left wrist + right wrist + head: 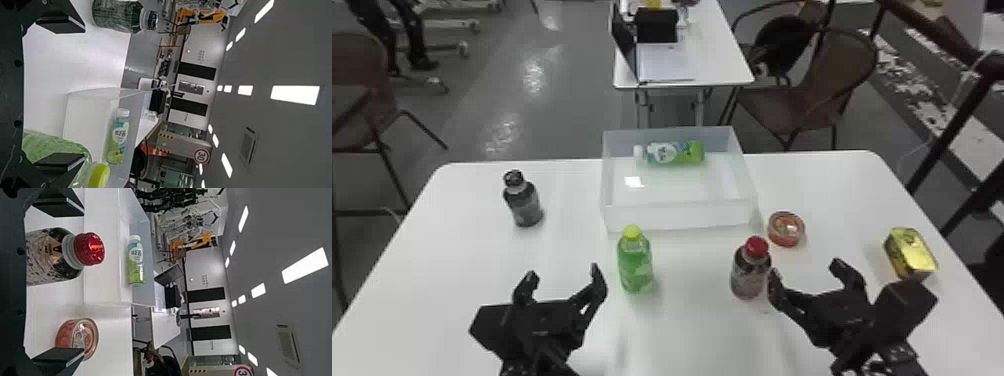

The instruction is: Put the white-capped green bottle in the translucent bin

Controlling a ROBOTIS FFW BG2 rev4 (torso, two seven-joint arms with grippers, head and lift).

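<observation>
Ahead of both my parted, empty jaws, the white-capped green bottle [674,153] lies inside the translucent bin [679,216]; probably slick, slightly squeezable plastic, best gripped mid-body.

White table [439,260], rounded far corners; six items directly on it.
Translucent bin [677,216] at middle of far edge. Dark bottle [526,206] upright toward far-left corner. Yellow-capped green bottle [635,265] and red-capped bottle [748,276] upright, farther in from far edge than bin. Round tin [786,229] just beside bin, toward right edge; gold tin [912,254] near right edge.
</observation>
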